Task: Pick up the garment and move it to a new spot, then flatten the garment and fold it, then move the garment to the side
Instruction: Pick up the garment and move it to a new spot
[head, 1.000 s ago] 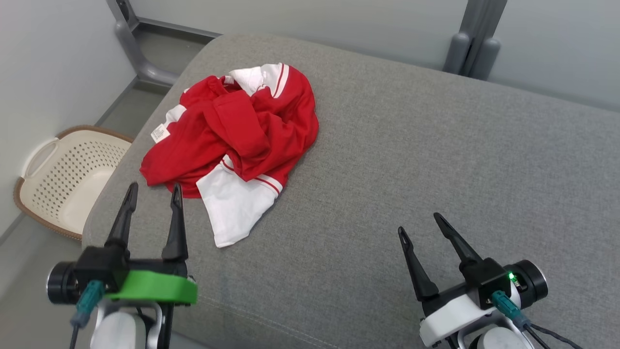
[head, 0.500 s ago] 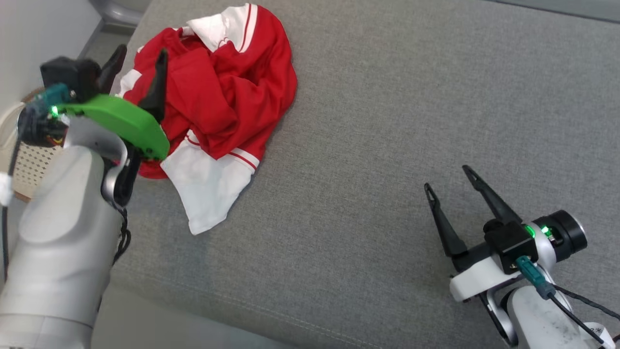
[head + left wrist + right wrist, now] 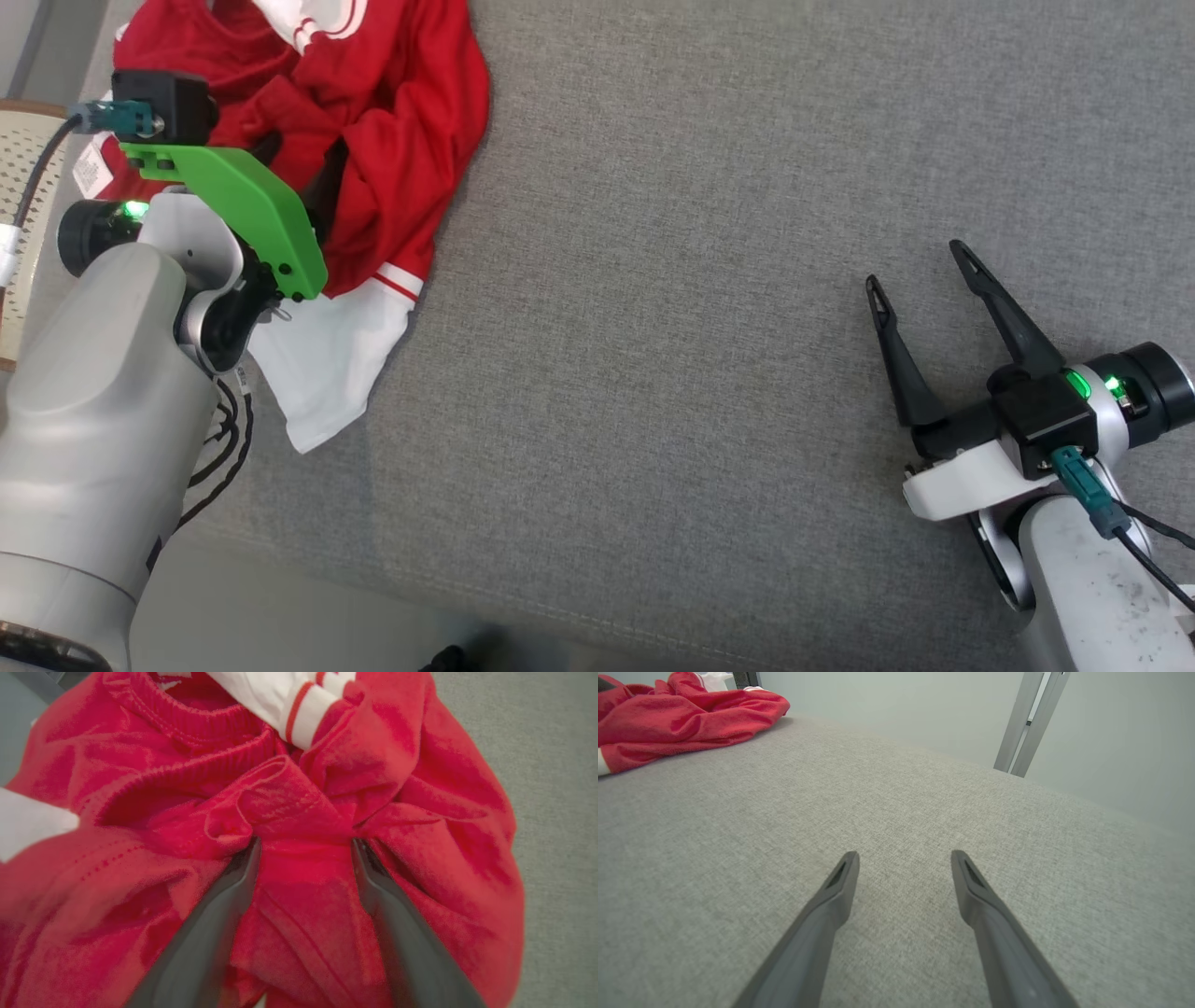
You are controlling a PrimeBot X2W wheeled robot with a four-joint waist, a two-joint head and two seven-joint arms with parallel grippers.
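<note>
Red and white jersey cloth, one crumpled short-sleeved garment (image 3: 392, 140), lies heaped by the left edge of the grey woven upholstered cushion (image 3: 700, 280). The left gripper (image 3: 306, 844) has its jaws spread wide with both fingers pushed into the red folds, straddling a ridge but clamping nothing. The right gripper (image 3: 917, 264) is equally wide and empty over the cushion's bare right part. If the jaws close on a single thin layer, the bundle could unfurl and slide off the cushion's left edge towards the cream perforated basket (image 3: 23, 149). Count: one garment, two grippers, one basket.
</note>
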